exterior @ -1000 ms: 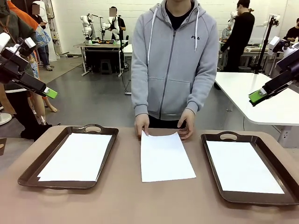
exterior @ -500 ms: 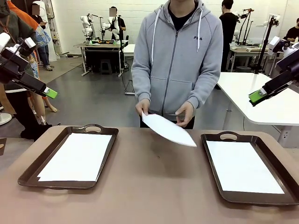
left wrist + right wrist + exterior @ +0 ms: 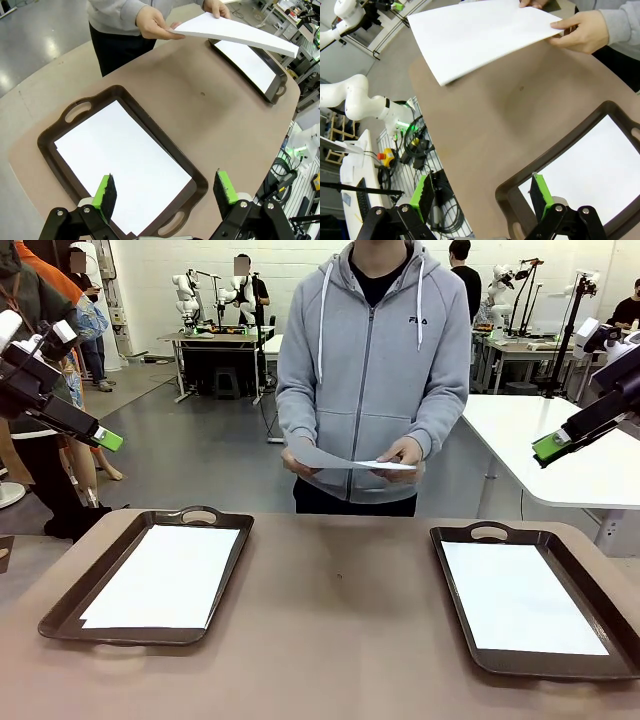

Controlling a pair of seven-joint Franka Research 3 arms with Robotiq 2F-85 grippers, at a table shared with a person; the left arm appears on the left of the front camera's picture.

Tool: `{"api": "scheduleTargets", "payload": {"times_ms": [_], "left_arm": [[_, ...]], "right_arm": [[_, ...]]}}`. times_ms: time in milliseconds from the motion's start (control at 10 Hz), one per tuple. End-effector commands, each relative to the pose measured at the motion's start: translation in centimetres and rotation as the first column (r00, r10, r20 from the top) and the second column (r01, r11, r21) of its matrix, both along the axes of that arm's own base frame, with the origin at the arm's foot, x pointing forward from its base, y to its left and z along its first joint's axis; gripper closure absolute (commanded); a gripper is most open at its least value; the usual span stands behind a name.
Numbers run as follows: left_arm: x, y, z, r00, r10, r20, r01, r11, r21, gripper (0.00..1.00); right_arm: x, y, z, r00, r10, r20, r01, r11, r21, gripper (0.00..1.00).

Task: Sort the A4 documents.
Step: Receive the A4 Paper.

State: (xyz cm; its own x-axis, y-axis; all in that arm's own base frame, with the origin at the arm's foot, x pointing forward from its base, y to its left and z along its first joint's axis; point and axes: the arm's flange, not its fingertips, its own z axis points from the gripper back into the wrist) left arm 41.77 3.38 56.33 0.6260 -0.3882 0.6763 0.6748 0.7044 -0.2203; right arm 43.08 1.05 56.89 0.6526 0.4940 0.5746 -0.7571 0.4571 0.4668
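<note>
Brown worktop (image 3: 330, 630) in a busy lab, other benches behind. A4 documents in three places: more than one sheet (image 3: 165, 575) in the left tray (image 3: 215, 585), one sheet (image 3: 520, 597) in the right tray (image 3: 455, 585), and another sheet (image 3: 350, 461) held in the air above the worktop's far edge by the person's two hands (image 3: 403, 455), one at each end. That held sheet is near edge-on from the front, so its face is hard to read; the wrist views show it blank white (image 3: 235, 31) (image 3: 480, 35). Two trays, dark brown, handled. Right tray's near corner is cut off at the picture edge in front view; in the right wrist view a large part of it (image 3: 560, 165) shows, with two corners.

Left claw (image 3: 107, 439) hangs high at the left side, right claw (image 3: 548, 445) high at the right, both well apart from everything. Front view shows their black bodies and green tips. Wrist views show both claws spread, nothing between the pads (image 3: 106, 192) (image 3: 426, 195).
</note>
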Motion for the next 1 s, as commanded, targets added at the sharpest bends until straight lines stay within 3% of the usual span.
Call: {"api": "scheduleTargets", "payload": {"times_ms": [0, 900], "left_arm": [[-0.04, 0.1, 0.03, 1.0, -0.006, 0.005, 0.006, 1.0, 0.006, 0.0], [-0.04, 0.1, 0.03, 1.0, -0.006, 0.005, 0.006, 1.0, 0.006, 0.0]], "right_arm": [[-0.04, 0.17, -0.17, 1.0, 0.002, 0.004, -0.002, 1.0, 0.012, 0.0], [-0.04, 0.17, -0.17, 1.0, 0.002, 0.004, -0.002, 1.0, 0.012, 0.0]]}}
